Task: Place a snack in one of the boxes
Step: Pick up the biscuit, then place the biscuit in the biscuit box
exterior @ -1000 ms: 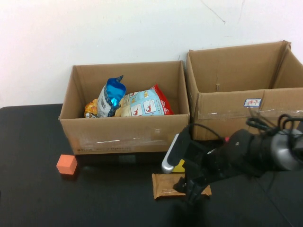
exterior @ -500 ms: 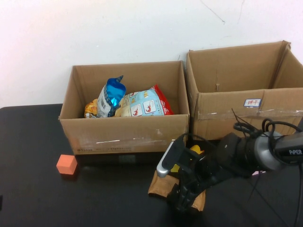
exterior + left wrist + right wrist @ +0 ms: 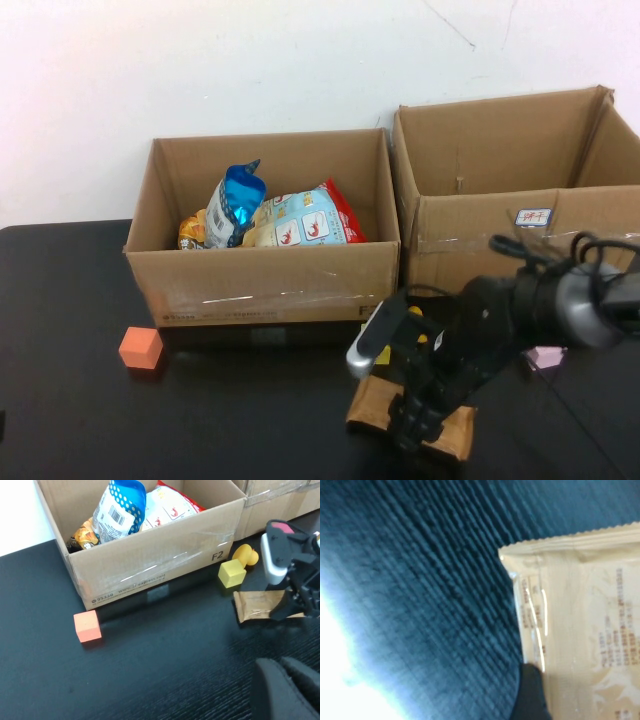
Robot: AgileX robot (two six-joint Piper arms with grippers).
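A flat brown snack packet [image 3: 366,408] lies low over the black table in front of the two boxes. My right gripper [image 3: 416,432] stands over it, jaws set wide across the packet and closing on its sides. In the right wrist view one dark finger [image 3: 530,695] presses on the packet [image 3: 580,630] at its edge. The left box [image 3: 270,280] holds several snack bags [image 3: 300,225]. The right box [image 3: 480,250] stands beside it, its inside mostly hidden. My left gripper [image 3: 271,660] hovers shut over bare table, seen only in the left wrist view.
An orange foam cube [image 3: 141,348] sits left of the left box's front. A yellow cube [image 3: 231,573] and a yellow rounded toy [image 3: 246,555] lie by the gap between the boxes. A small pink piece [image 3: 546,357] rests right of my right arm.
My right gripper has swung first left, then right and toward the table's near edge. The brown packet has turned and travelled with it. The left arm has not moved.
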